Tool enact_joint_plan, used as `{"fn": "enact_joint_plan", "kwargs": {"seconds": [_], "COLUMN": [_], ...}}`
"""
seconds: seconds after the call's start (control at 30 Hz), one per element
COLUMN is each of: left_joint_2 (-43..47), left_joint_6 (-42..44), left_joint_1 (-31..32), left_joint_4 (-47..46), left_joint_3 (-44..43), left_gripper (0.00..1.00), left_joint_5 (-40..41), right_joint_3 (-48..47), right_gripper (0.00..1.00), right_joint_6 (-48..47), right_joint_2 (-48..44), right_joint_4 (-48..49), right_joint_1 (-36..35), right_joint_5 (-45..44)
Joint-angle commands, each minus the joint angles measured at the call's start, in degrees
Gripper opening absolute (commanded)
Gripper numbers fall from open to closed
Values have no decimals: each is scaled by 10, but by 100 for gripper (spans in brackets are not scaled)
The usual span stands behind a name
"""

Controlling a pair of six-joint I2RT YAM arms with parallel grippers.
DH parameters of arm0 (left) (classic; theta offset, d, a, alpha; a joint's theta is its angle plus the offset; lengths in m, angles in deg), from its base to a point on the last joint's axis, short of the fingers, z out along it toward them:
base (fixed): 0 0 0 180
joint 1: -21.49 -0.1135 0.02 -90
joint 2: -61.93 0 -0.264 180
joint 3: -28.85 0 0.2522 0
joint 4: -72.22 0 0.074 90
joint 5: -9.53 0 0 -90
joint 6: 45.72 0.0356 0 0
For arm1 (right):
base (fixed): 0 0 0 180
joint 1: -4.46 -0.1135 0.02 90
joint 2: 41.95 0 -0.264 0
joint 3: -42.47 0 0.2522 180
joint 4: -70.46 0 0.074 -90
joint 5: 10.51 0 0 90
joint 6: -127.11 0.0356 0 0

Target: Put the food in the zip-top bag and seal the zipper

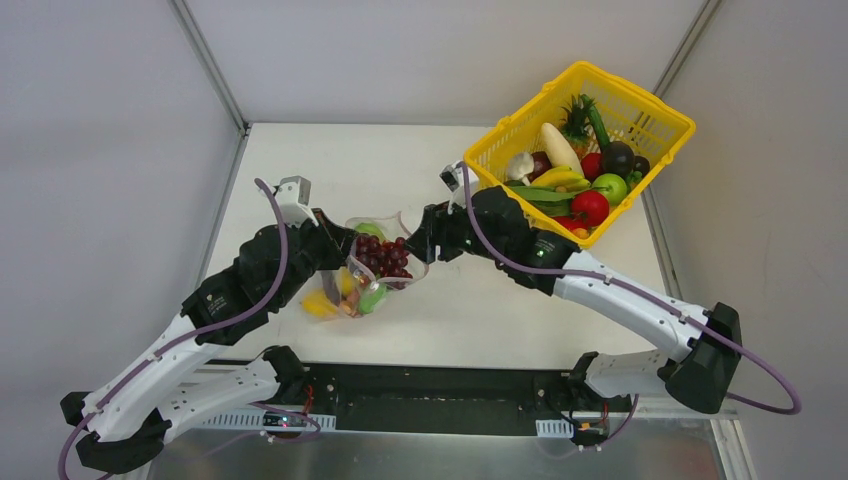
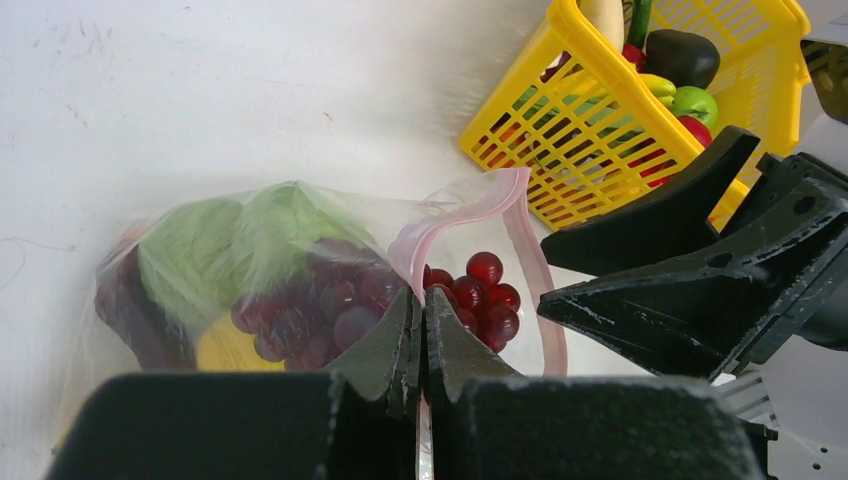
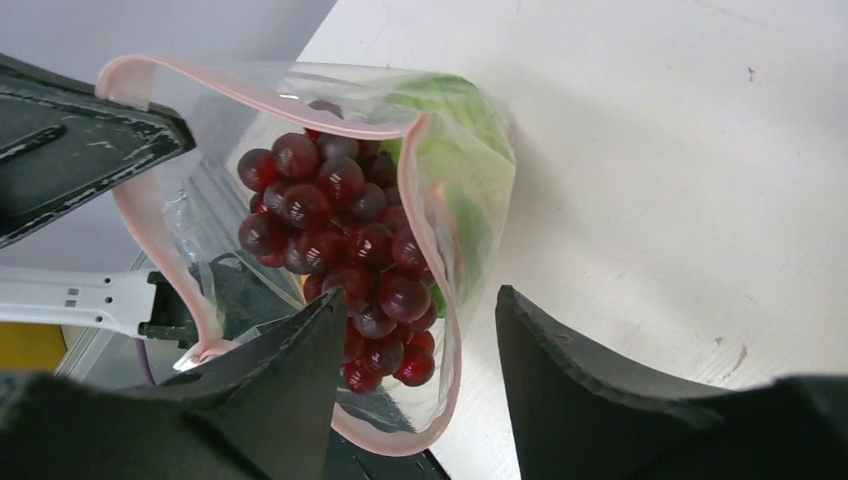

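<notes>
The clear zip-top bag point(image 1: 362, 288) lies between my two grippers with its mouth held open. A dark red grape bunch point(image 1: 383, 257) fills the mouth; a green cabbage point(image 2: 240, 240) and a yellow fruit point(image 1: 320, 305) lie deeper inside. My left gripper point(image 1: 343, 255) is shut on the pink zipper strip point(image 2: 520, 235) at the rim, as the left wrist view point(image 2: 422, 312) shows. My right gripper point(image 1: 420, 240) is open at the mouth. In the right wrist view point(image 3: 420, 300) one side of the zipper point(image 3: 437, 270) and the grapes point(image 3: 340, 220) run between its fingers.
The yellow lattice basket point(image 1: 600, 80) stands tilted at the back right, holding several more toy fruits and vegetables, among them a red tomato point(image 1: 590, 207) and a green apple point(image 1: 611, 187). It also shows in the left wrist view point(image 2: 560, 120). White walls close in the table.
</notes>
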Motion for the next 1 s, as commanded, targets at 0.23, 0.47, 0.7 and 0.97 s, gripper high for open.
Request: {"fn": "enact_joint_plan", "kwargs": {"seconds": [0.23, 0.47, 0.7, 0.97], "left_joint_2": [7, 11, 13, 11], "left_joint_6": [-12, -15, -16, 42], "left_joint_1": [-2, -2, -2, -2], "left_joint_4": [-49, -50, -46, 24], "left_joint_3": [-10, -5, -1, -49], "left_gripper": [0, 0, 0, 0], "left_joint_5": [21, 22, 25, 72], "right_joint_3": [35, 39, 33, -16], "right_gripper": [43, 33, 10, 0], "right_joint_6": [29, 22, 12, 3], "right_joint_2": [-29, -21, -25, -26], "right_joint_4": [11, -1, 2, 41], "right_joint_1": [-1, -1, -1, 1], "right_joint_5": [-13, -9, -19, 7]}}
